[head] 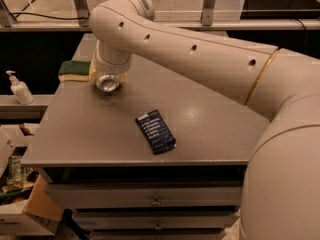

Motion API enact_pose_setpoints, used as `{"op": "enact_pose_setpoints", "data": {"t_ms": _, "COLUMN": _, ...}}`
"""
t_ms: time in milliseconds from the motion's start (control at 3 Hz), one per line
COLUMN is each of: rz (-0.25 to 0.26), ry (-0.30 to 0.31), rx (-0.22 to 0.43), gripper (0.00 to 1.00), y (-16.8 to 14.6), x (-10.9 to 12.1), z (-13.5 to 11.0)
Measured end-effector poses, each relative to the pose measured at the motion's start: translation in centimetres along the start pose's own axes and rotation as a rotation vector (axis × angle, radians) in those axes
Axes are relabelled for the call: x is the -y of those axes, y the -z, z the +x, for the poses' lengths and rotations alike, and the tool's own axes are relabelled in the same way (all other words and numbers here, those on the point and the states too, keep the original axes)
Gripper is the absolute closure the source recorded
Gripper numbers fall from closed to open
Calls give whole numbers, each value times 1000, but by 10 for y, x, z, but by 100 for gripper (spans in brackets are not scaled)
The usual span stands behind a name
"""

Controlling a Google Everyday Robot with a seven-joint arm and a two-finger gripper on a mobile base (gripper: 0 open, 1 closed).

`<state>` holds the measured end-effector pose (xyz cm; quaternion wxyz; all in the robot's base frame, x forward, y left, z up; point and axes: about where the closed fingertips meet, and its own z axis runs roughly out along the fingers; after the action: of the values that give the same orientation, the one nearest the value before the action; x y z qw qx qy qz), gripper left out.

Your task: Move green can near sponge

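The small aluminium drink can (107, 83), named green by the task, is found in the upper left of the frame on the flat grey table top (210, 129). It appears to lie on its side with 1 shiny round silver end turned toward the camera; its printed sides are hidden by the arm. The rectangular kitchen sponge (74, 70), dark green on top over a pale yellow layer, is seen just left of the can at the table's far left corner. Whether the 2 touch cannot be told.

The gripper (109, 75) is placed directly over the can, at the end of the cream arm that reaches in from the right of the frame, and it is largely masked by the thick wrist above it. Whether it is clasped on the can or has let go cannot be told.

The flat dark blue snack wrapper (155, 131) is left at the centre of the frame, well apart from both. A white pump bottle (20, 89) is seen on a ledge at the left edge.

The closing step is judged to be in hand, since the can is already set near the sponge. The next move is judged to call for the release to be finished, and a straight lift away, so that the round can is not sent rolling.
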<state>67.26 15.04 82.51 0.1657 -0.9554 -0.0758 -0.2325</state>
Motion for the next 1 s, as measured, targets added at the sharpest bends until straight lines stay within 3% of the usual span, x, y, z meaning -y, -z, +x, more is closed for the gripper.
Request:
{"op": "enact_pose_setpoints", "data": {"t_ms": 333, "rz": 0, "ry": 0, "rx": 0, "gripper": 13, "y": 0, "x": 0, "z": 0}}
{"op": "enact_pose_setpoints", "data": {"t_ms": 667, "rz": -1, "ry": 2, "rx": 0, "gripper": 0, "y": 2, "x": 0, "z": 1}}
{"op": "enact_pose_setpoints", "data": {"t_ms": 1000, "rz": 4, "ry": 3, "rx": -4, "gripper": 0, "y": 4, "x": 1, "z": 2}}
